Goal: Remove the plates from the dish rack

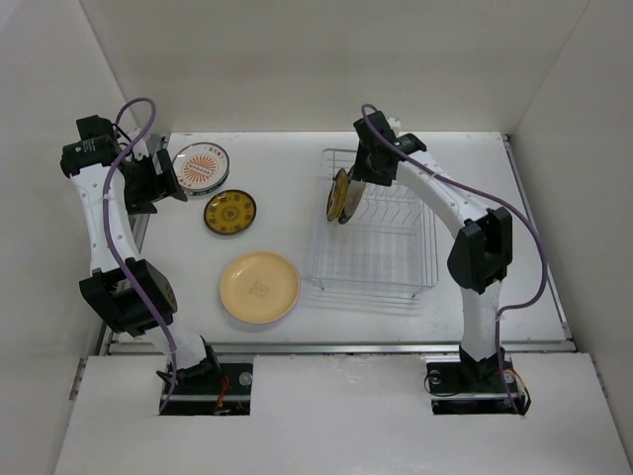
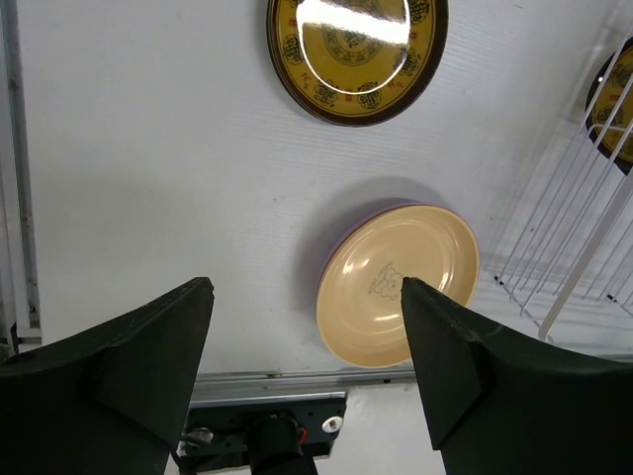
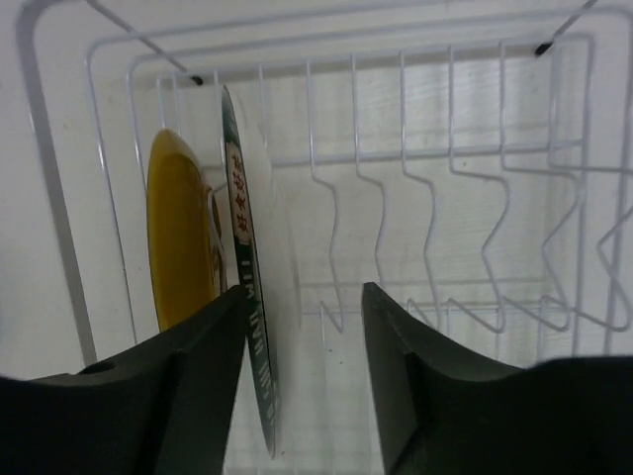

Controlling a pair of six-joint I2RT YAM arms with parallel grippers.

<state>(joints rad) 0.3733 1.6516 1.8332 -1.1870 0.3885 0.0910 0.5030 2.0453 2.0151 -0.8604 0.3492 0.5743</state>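
The wire dish rack (image 1: 396, 247) holds two upright plates at its left end. In the right wrist view these are a yellow plate (image 3: 178, 233) and a white plate with a dark patterned rim (image 3: 255, 327). My right gripper (image 3: 303, 289) is open above them and straddles the rimmed plate, whose edge is close to my left finger (image 3: 188, 376). In the top view my right gripper (image 1: 356, 181) is over these plates (image 1: 341, 196). My left gripper (image 1: 166, 184) is open and empty beside the sunburst plate (image 1: 203, 165). A brown-and-yellow plate (image 1: 230, 213) and a pale yellow plate (image 1: 259, 287) lie on the table.
In the left wrist view the pale yellow plate (image 2: 396, 287) shows its lavender outer side. The brown-and-yellow plate (image 2: 356, 49) and the rack's wires (image 2: 574, 247) also show. White walls enclose the table (image 1: 475, 158).
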